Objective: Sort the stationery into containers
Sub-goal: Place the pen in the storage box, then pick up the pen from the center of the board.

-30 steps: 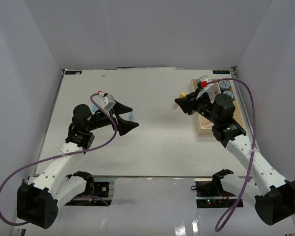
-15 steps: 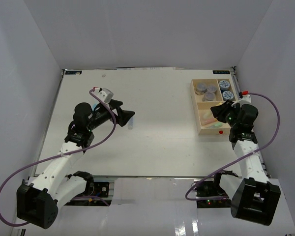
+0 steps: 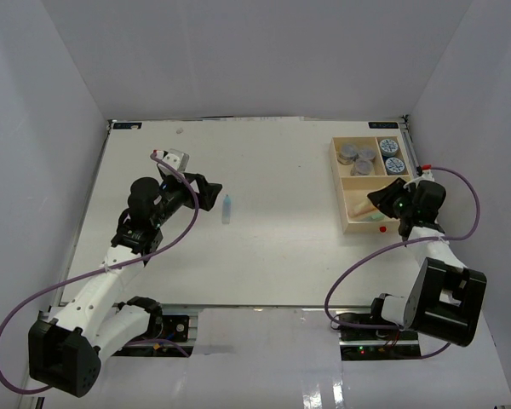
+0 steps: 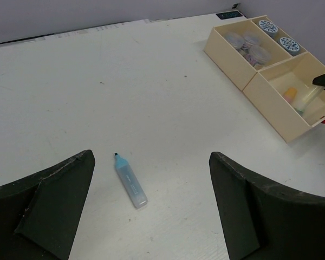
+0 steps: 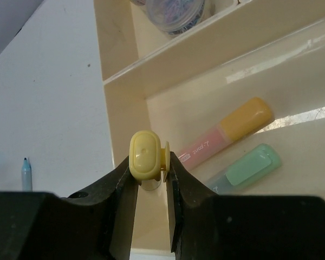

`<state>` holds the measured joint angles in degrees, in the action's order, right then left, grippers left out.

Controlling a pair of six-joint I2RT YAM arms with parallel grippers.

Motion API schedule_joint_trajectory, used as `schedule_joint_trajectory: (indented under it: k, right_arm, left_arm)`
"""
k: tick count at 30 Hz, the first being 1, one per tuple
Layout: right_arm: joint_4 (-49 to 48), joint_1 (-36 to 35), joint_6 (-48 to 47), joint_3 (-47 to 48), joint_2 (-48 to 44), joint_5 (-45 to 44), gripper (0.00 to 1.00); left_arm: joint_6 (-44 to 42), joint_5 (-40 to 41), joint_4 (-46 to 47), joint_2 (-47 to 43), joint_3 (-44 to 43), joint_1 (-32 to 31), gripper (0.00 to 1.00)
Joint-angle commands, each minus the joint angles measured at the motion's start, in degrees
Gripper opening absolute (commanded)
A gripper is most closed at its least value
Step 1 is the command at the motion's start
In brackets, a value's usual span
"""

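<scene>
left tool (image 4: 151,211) wide open, right tool (image 5: 151,181) clamped

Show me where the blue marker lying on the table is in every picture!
Top external: blue marker lies left of center, just right of the left tool.
Left wrist: low, left of center.
Right wrist: only its tip shows at the far left edge.
Shared landmark: the plastic tray.

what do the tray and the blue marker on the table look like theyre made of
Tray: looks like smooth cream plastic, slightly glossy, with thin flat walls and dividers and square-cut edges.
Blue marker: probably plastic, a translucent frosted light-blue body with a dark tip. The cap is missing.
</scene>
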<state>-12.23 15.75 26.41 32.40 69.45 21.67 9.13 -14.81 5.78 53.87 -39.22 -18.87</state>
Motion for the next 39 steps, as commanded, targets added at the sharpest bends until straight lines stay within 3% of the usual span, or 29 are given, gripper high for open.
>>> schedule_joint_trajectory:
  k: [1,6,11,15,19,26,39]
  right_arm:
    - [-4.91,0.51,0.66,0.99,3.23,2.49,0.19]
    - [-2.46,0.51,0.31,3.37,7.89,2.59,0.39]
    - [2.73,0.51,-1.45,4.51,6.49,-3.99,0.63]
    - [8.7,0.51,-4.0,6.09,1.06,-10.24,0.78]
    - [10.55,-0.36,-6.37,5.13,-6.86,-12.44,0.87]
    - [12.05,-3.53,-9.89,2.84,-19.95,-11.92,0.91]
    - [10.38,-7.57,-11.82,1.0,-22.6,-7.7,0.91]
  left_arm:
    - [-0.34,1.62,-0.95,-0.87,-2.35,0.24,0.98]
    - [-0.07,1.71,-1.3,-0.17,-2.61,0.24,0.98]
    - [0.63,1.89,-1.65,0.89,-2.79,0.24,0.98]
    - [1.95,3.12,-3.05,2.29,-3.4,0.24,0.98]
    - [3.96,4.43,-5.51,5.54,-5.16,0.24,0.98]
    - [8.62,2.25,-12.46,15.03,-9.38,0.15,0.98]
    - [16.01,10.94,-21.6,32.35,-15.88,-6.08,0.98]
